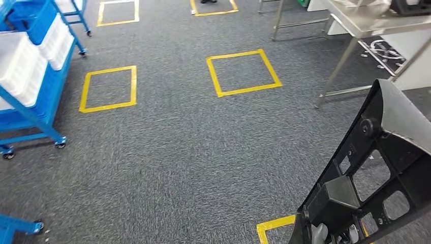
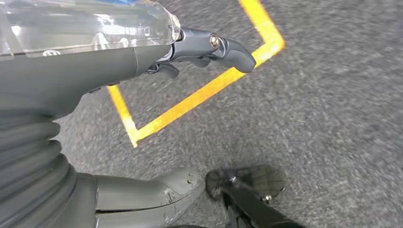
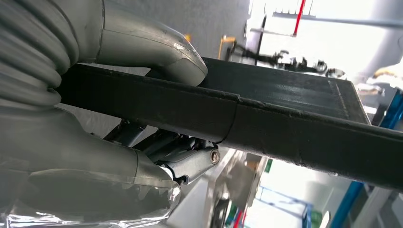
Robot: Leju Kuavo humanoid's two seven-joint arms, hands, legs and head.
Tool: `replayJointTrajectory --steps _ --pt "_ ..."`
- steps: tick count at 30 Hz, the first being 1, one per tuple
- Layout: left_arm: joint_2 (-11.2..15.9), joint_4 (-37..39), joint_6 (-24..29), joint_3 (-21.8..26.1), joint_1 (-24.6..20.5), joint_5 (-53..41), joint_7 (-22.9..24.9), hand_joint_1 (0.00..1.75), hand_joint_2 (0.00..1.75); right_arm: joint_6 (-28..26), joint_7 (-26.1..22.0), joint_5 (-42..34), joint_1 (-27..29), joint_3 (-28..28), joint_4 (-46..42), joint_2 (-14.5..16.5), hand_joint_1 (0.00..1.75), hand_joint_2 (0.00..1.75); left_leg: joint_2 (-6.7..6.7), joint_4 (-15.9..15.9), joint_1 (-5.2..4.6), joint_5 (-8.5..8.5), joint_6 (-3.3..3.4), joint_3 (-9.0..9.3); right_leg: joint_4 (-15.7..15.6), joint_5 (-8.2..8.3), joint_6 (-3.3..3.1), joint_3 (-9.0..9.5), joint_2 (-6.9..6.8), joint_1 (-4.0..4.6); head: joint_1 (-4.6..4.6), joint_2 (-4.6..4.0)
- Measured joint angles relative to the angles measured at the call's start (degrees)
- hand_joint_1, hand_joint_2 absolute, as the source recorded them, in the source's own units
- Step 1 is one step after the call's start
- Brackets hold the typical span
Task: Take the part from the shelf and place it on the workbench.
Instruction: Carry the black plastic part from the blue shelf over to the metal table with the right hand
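The part (image 1: 386, 152) is a large black plastic frame with square cut-outs, held tilted at the lower right of the head view. My right hand (image 1: 330, 235) grips its lower end, where pale fingers show through the openings. In the right wrist view the thumb (image 3: 157, 52) presses on one face of the part (image 3: 294, 123) and the fingers (image 3: 190, 161) clamp the other. My left hand (image 2: 119, 61) hangs over the carpet with its fingers apart and holds nothing. The blue shelf (image 1: 35, 66) stands at the left. The steel workbench (image 1: 366, 23) is at the top right.
Grey carpet carries yellow tape squares (image 1: 243, 72) (image 1: 109, 88), and another tape corner (image 1: 274, 223) lies beside the part. White bins (image 1: 20, 61) sit on the wheeled shelf. The workbench's steel legs (image 1: 338, 66) reach the floor, and a second metal frame (image 1: 284, 20) stands behind.
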Motion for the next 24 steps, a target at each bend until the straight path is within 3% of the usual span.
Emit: replayJointTrajectory --steps 2,4,6,8,10,11,12,13,15,17,19,20,22,24 --pt "0.01 0.01 -0.05 -0.07 -0.01 0.01 0.26 0.00 1.75 0.03 -0.01 0.32 0.08 0.05 -0.01 0.00 1.75 1.75 -1.71 -3.19 0.07 0.59 0.37 1.17 0.34 0.02 0.68 -0.48 1.32 -0.02 -0.08 -0.01" --pt "-0.03 0.01 -0.14 -0.17 -0.21 0.14 0.48 0.00 1.75 -0.09 -0.03 0.90 0.37 0.14 -0.02 0.00 1.75 1.75 -0.60 -3.57 -0.07 0.80 1.15 1.34 0.22 0.30 1.47 -0.85 2.41 -0.18 -0.08 0.00" --pt "-0.10 0.01 -0.22 -0.28 -0.39 0.46 0.51 0.00 1.75 -0.36 -0.02 1.65 0.65 0.33 -0.03 -0.01 1.75 1.75 0.90 -4.21 -0.05 1.28 2.12 1.59 1.53 -0.67 2.05 -1.63 0.27 -0.16 0.10 0.01" --pt "-0.09 0.03 -0.25 -0.35 -0.30 0.78 0.46 0.00 1.75 -0.51 -0.02 2.21 0.67 0.64 -0.03 -0.01 1.75 1.75 2.50 -4.64 -0.13 1.53 2.70 1.60 6.93 -3.91 2.47 -4.24 -3.58 -0.09 0.41 0.01" --pt "-0.02 0.05 -0.40 -0.37 -0.08 0.96 0.39 0.00 1.75 -0.53 -0.02 2.50 0.67 0.81 -0.02 -0.01 1.75 1.75 4.24 -4.65 -0.33 1.48 2.87 1.50 13.75 -6.80 2.84 -7.57 -5.01 -0.31 0.53 0.01" --pt "0.00 0.06 -0.54 -0.37 -0.03 1.01 0.31 0.00 1.75 -0.53 -0.01 2.60 0.71 0.83 -0.02 -0.01 1.75 1.75 5.10 -4.64 -0.39 1.40 2.87 1.51 15.34 -6.96 2.94 -8.33 -5.21 -0.41 0.54 0.01" --pt "0.01 0.06 -0.68 -0.38 -0.04 1.01 0.20 0.00 1.75 -0.52 -0.01 2.70 0.74 0.83 -0.02 -0.02 1.75 1.75 5.91 -4.64 -0.43 1.31 2.83 1.58 14.73 -6.04 2.95 -7.95 -5.40 -0.46 0.54 0.01" --pt "-0.01 0.06 -0.82 -0.38 -0.11 1.01 0.05 0.00 1.75 -0.52 -0.01 2.81 0.75 0.83 -0.02 -0.02 1.75 1.75 6.68 -4.64 -0.46 1.18 2.72 1.74 11.97 -4.30 2.85 -6.43 -5.85 -0.42 0.55 0.01" --pt "-0.08 0.05 -1.03 -0.39 -0.22 1.02 -0.19 0.00 1.75 -0.52 0.00 3.13 0.70 0.90 -0.02 -0.01 1.75 1.75 7.97 -4.59 -0.61 0.80 2.34 2.20 3.99 -1.09 2.27 -2.05 -8.32 0.05 0.56 0.01" --pt "-0.12 0.05 -1.20 -0.40 -0.28 1.05 -0.31 0.00 1.75 -0.51 -0.02 3.44 0.67 1.05 -0.03 0.00 1.75 1.75 9.18 -4.54 -0.84 0.40 1.81 2.61 -0.18 -0.19 1.62 0.07 -9.92 0.66 0.51 0.01" --pt "-0.14 0.06 -1.36 -0.42 -0.45 1.10 -0.32 0.00 1.75 -0.52 -0.03 3.54 0.75 1.14 -0.05 0.00 1.75 1.75 10.48 -4.66 -0.95 0.14 1.26 3.00 -0.52 -0.20 1.13 -0.03 -8.76 0.79 0.45 0.01" --pt "-0.14 0.06 -1.46 -0.42 -0.59 1.15 -0.32 0.00 1.75 -0.54 -0.03 3.55 0.82 1.15 -0.08 0.01 1.75 1.75 10.21 -4.50 -0.86 -0.17 0.94 3.17 -0.75 -0.03 0.87 0.03 -8.05 0.64 0.45 0.01" --pt "-0.10 0.06 -1.67 -0.42 -0.72 1.37 -0.32 0.00 1.75 -0.56 -0.04 3.56 0.79 1.24 -0.14 0.02 1.75 1.75 7.36 -1.75 -0.65 -2.30 0.45 2.27 -1.29 0.33 0.22 0.28 -6.76 0.18 0.20 0.00" --pt "-0.08 0.06 -1.81 -0.42 -0.50 1.74 -0.28 0.00 1.75 -0.56 -0.03 3.54 0.67 1.42 -0.17 0.02 1.75 1.75 4.07 5.43 -0.43 -6.10 0.23 -0.93 -1.37 0.41 -0.15 0.28 -5.39 0.01 -0.14 0.00"
